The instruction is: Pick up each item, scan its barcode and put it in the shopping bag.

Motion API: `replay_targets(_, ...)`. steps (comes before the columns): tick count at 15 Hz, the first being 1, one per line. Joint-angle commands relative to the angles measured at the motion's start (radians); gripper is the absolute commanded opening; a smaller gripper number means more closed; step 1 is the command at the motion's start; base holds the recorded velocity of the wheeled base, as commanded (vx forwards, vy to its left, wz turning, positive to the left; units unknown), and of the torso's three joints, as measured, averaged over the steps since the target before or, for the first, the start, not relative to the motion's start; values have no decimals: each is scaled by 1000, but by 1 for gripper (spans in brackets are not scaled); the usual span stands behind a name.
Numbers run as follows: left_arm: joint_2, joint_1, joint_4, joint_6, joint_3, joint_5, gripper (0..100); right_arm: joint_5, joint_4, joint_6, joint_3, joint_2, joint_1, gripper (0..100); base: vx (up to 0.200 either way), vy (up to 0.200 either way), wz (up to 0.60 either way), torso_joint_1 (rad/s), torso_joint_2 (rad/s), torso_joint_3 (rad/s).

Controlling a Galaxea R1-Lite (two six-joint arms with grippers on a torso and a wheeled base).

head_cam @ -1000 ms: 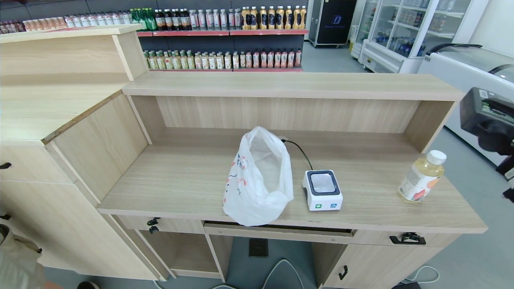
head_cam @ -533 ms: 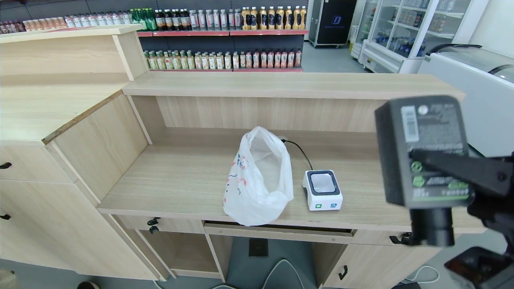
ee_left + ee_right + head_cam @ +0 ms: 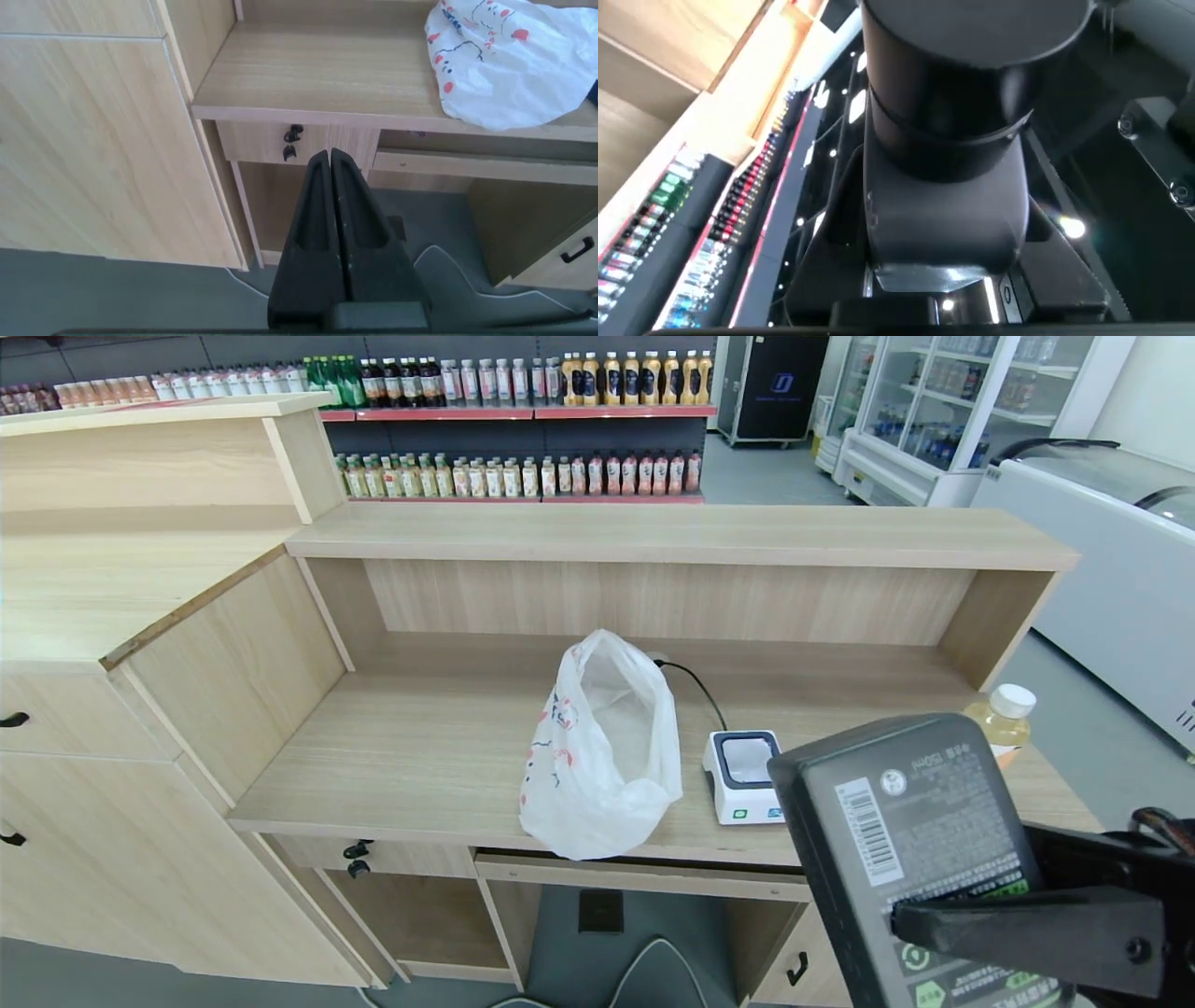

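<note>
- Counter [image 3: 420,756]: pale wood grain, matt.
- Bag [image 3: 602,756]: thin, crinkled, translucent white plastic.
- Scanner [image 3: 738,793]: smooth white plastic, glossy dark window.
- Black bottle [image 3: 896,840]: matt plastic.

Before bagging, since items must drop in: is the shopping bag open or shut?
Open: the shopping bag stands on the counter, mouth gaping, its inside visible.

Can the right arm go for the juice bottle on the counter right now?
Probably not yet. The right gripper is shut on a black container, so its fingers are full. The juice bottle stands at the right end of the counter, beyond the container.
</note>
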Motion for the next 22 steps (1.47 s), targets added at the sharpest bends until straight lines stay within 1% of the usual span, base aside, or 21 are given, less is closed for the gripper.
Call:
replay_targets(1,0,0,0,1,0,0,0,-1,-1,28,-32,24,0,0,0,0,0,0,0,0)
replay_targets(3,0,0,0,-1,0,0,0,-1,-1,95,-57,73,-9,0,0,0,0,0,0,0)
replay_targets(5,0,0,0,1,0,0,0,-1,-1,127,-61,119,-11,0,0,0,0,0,0,0)
replay_targets(7,0,2,0,-1,0,0,0,-2,0,127,-98,140,0,0,0,0,0,0,0,0)
replay_targets(9,0,0,0,1,0,0,0,-53,-3,127,-103,148,52,0,0,0,0,0,0,0)
replay_targets(10,0,0,0,-1,0,0,0,-56,-7,129,-104,152,61,0,0,0,0,0,0,0)
replay_targets(12,0,0,0,1,0,0,0,-62,-84,130,-119,189,115,0,0,0,0,0,0,0)
replay_targets(14,0,0,0,1,0,0,0,-62,-104,129,-118,197,118,0,0,0,0,0,0,0)
replay_targets(22,0,0,0,1,0,0,0,-64,-105,129,-112,192,118,0,0,0,0,0,0,0)
